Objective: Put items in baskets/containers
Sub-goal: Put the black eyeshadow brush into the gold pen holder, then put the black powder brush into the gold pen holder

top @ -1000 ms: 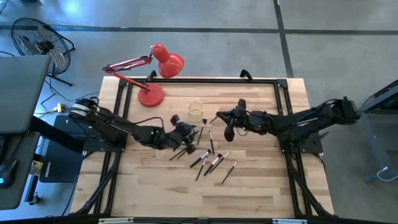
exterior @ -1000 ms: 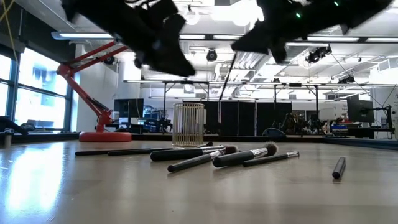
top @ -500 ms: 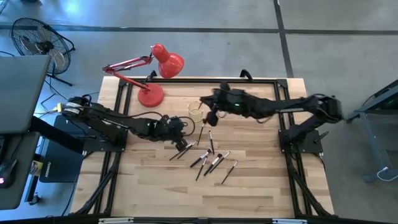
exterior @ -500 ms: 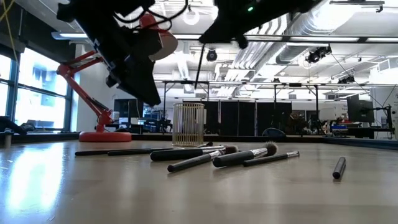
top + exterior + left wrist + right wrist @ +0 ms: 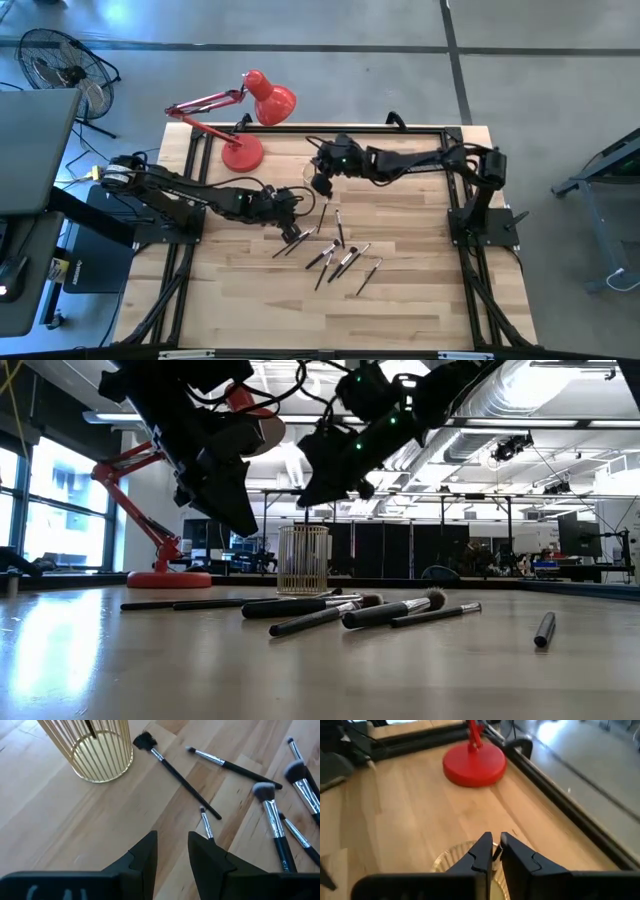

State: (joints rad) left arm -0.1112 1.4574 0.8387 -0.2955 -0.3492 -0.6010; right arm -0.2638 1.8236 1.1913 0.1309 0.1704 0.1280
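The container, a small gold wire cup (image 5: 315,180), stands on the table right of the lamp base. It also shows in the low view (image 5: 303,560) and the left wrist view (image 5: 90,750). One brush handle (image 5: 90,727) stands inside it. My right gripper (image 5: 496,847) hovers just above the cup's rim (image 5: 451,857), its fingers a narrow gap apart. Several brushes (image 5: 335,250) lie flat on the wood (image 5: 340,610). My left gripper (image 5: 172,852) hangs open above their left end (image 5: 292,226), holding nothing.
The red desk lamp's base (image 5: 242,152) stands at the far left of the table (image 5: 474,764), with its arm and shade beyond the far edge. A black frame rail (image 5: 400,128) runs along the table's far edge. Bare wood lies toward the near edge.
My right gripper has swept toward the table's left edge and a little toward the far edge. It carried a brush hanging below it and now stands over the cup. My left gripper drew back slightly toward the left and tipped downward, then held still.
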